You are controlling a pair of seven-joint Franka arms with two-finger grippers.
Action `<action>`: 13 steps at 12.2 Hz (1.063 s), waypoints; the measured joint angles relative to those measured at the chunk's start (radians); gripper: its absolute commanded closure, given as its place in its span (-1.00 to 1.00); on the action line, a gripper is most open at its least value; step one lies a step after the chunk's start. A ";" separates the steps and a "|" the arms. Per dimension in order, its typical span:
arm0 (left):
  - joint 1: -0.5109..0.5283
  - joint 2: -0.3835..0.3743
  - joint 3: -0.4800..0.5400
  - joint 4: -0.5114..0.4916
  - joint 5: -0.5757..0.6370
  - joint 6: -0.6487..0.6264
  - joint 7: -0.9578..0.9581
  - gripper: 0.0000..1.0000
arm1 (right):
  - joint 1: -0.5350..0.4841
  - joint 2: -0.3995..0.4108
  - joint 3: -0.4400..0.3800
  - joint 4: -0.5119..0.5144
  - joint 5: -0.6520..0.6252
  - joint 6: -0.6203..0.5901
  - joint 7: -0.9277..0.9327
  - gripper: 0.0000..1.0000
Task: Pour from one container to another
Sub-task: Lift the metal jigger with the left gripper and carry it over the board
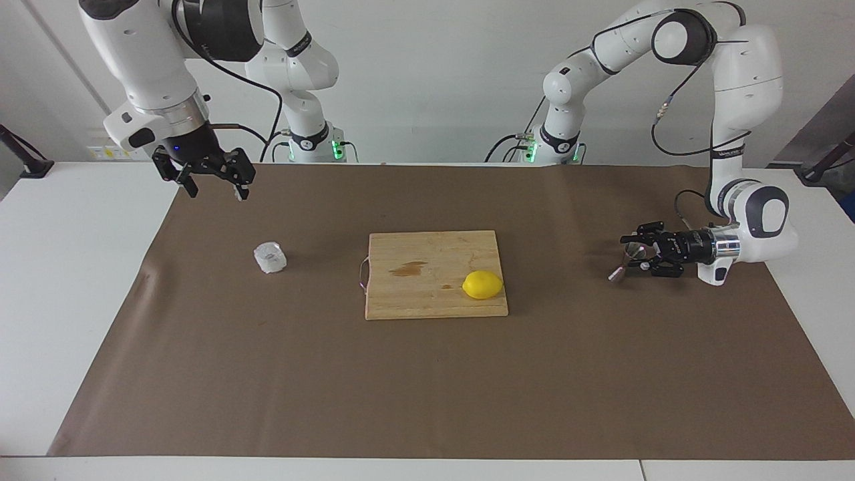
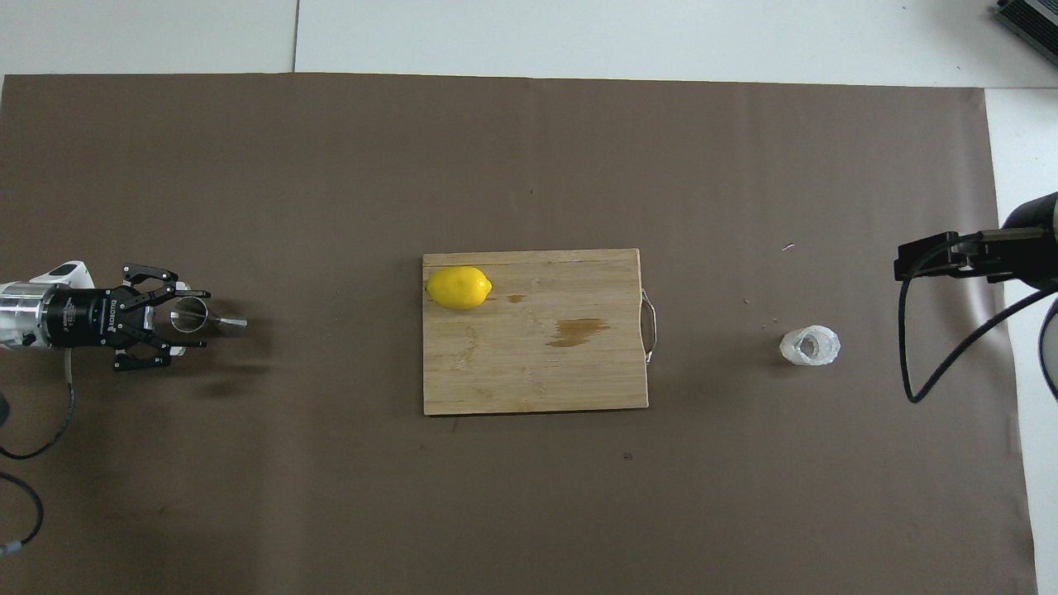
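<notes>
The small translucent ribbed cup (image 1: 270, 257) (image 2: 810, 346) sits on the brown mat toward the right arm's end of the table. The silvery hourglass jigger (image 1: 618, 272) (image 2: 227, 322) stands on the mat at the left arm's end. My left gripper (image 1: 632, 252) (image 2: 199, 318) lies level just above the mat, with its fingers on either side of the jigger's upper cone and a thin gap still showing on each side. My right gripper (image 1: 211, 184) hangs open in the air over the right arm's end of the mat, apart from the cup, holding nothing.
A wooden cutting board (image 1: 414, 294) (image 2: 537, 372) with a wet brown stain lies mid-table. A yellow lemon (image 1: 482, 284) (image 2: 459, 287) rests on its corner toward the left arm. The right arm's black mount and cable (image 2: 950, 256) hang over the mat's end.
</notes>
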State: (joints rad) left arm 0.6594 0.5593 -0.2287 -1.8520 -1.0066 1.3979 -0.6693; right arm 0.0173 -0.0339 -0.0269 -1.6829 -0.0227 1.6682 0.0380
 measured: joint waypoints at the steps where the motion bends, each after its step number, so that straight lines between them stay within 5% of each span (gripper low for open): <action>1: 0.000 0.000 0.000 0.000 0.000 0.000 -0.004 0.31 | 0.000 0.000 0.000 0.000 0.000 0.000 0.000 -1.00; 3: 0.000 0.000 0.000 -0.001 0.000 0.002 -0.022 0.48 | 0.000 0.000 0.000 0.000 0.000 0.000 0.000 -1.00; 5: 0.000 0.000 0.000 -0.001 0.000 0.003 -0.031 0.95 | 0.000 0.000 0.000 0.000 0.000 0.000 0.000 -1.00; 10: -0.003 -0.018 -0.052 0.004 -0.048 0.003 -0.078 1.00 | 0.000 0.000 0.000 0.000 0.000 0.000 0.000 -1.00; 13: -0.111 -0.081 -0.071 0.003 -0.150 0.042 -0.142 1.00 | 0.000 0.000 0.000 0.000 0.000 0.000 0.000 -1.00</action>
State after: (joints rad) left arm 0.5484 0.4782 -0.2997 -1.8491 -1.1570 1.4399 -0.8108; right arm 0.0173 -0.0339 -0.0269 -1.6829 -0.0227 1.6682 0.0380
